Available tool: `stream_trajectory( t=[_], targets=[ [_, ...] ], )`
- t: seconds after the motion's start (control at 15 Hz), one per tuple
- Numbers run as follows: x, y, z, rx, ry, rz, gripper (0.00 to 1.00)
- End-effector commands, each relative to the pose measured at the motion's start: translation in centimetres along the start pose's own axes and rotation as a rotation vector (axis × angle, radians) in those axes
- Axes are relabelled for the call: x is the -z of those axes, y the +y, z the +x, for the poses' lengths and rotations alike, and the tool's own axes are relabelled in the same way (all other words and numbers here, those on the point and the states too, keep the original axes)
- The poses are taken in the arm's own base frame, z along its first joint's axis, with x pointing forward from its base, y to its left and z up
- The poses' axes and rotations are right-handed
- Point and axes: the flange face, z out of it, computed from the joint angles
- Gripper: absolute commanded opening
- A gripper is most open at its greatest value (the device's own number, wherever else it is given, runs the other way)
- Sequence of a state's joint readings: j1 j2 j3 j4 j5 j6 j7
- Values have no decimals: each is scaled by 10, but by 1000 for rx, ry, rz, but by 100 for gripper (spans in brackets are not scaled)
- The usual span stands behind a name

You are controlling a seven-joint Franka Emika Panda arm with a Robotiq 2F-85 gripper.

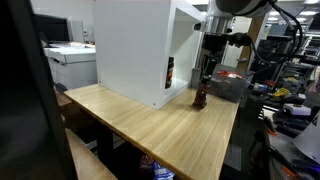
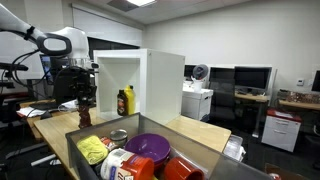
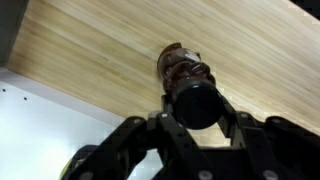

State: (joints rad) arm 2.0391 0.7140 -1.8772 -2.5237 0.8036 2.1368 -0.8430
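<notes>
While our pincer pinches the dark bottle at its capped top, we see that bottle upright on the wooden worktop, near the edge carrying the white cabinet, just beside it.

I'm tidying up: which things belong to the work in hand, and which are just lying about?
In hand: claw, shut on the dark brown black-capped bottle.
Lying about: white open-fronted cabinet; yellow bottle inside it; grey bin; purple round bowl; yellow cloth.
</notes>
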Motion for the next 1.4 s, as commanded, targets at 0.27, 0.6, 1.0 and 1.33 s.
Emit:
stream_trajectory(
  t=[0.27,0.6,1.0,1.33],
  targets=[
    [29,0,29,39,48,-66,20],
    [41,19,33,34,105,-94,20],
    [43,42,33,31,164,-91,20],
    [42,54,36,40,199,-98,20]
  ],
)
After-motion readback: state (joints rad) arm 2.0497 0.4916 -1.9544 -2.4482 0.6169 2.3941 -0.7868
